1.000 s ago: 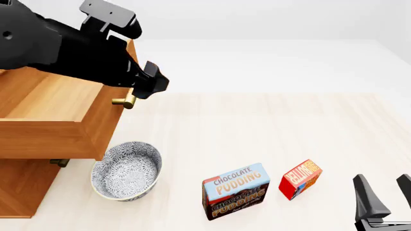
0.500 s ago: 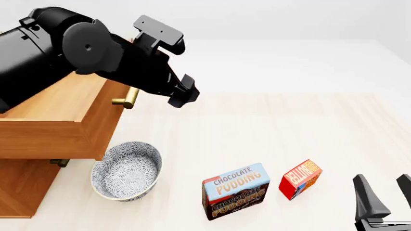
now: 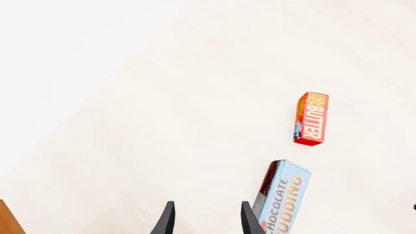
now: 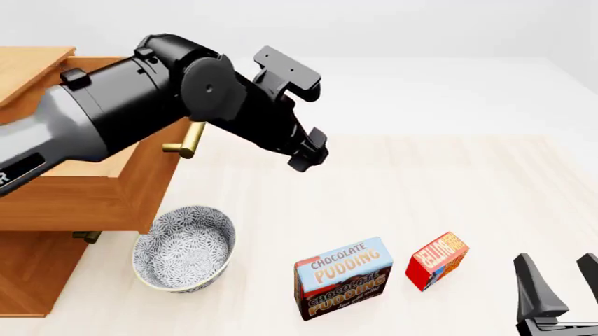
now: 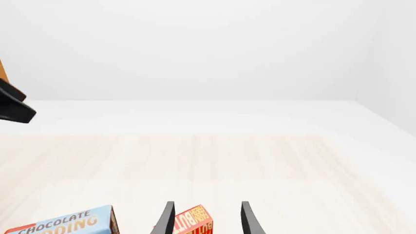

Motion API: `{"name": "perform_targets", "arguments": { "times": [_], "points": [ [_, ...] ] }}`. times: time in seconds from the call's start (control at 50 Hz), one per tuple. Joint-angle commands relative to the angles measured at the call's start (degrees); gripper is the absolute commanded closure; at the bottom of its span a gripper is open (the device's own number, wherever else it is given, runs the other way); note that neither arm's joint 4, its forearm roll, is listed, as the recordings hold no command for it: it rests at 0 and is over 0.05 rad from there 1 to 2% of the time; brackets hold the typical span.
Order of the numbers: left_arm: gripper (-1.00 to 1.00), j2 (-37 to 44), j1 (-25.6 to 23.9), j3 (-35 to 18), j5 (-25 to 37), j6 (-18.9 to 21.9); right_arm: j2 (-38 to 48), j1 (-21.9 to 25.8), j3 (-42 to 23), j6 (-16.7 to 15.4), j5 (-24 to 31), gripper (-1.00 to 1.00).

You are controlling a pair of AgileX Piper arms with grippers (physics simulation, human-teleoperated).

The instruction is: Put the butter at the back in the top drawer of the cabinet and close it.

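The butter (image 4: 436, 260) is standing on the tabletop (image 4: 421, 182), near and right, just right of the chocolate pudding box (image 4: 343, 278). The right end effector (image 4: 561, 287) is waiting open and empty beside it. The left end effector (image 4: 309, 150), seemingly open and empty, is hovering right of the pulled-out top drawer (image 4: 94, 189).

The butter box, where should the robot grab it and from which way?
Probably across its two long flat sides, coming from above. The butter stands apart from the pudding box on the table, so open fingers fit either side. The right gripper, open nearby, seems best placed.
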Motion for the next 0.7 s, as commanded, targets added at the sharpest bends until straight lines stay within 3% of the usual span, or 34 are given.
{"name": "perform_targets", "arguments": {
  "times": [0.02,0.7],
  "points": [
    [-1.00,3.39,-1.85,-1.90,-0.31,-0.16,0.00,0.00,0.00,0.00,0.00,-1.00],
    [-1.00,13.89,-8.32,-10.86,1.35,-1.07,0.00,0.00,0.00,0.00,0.00,-1.00]
  ]
}}
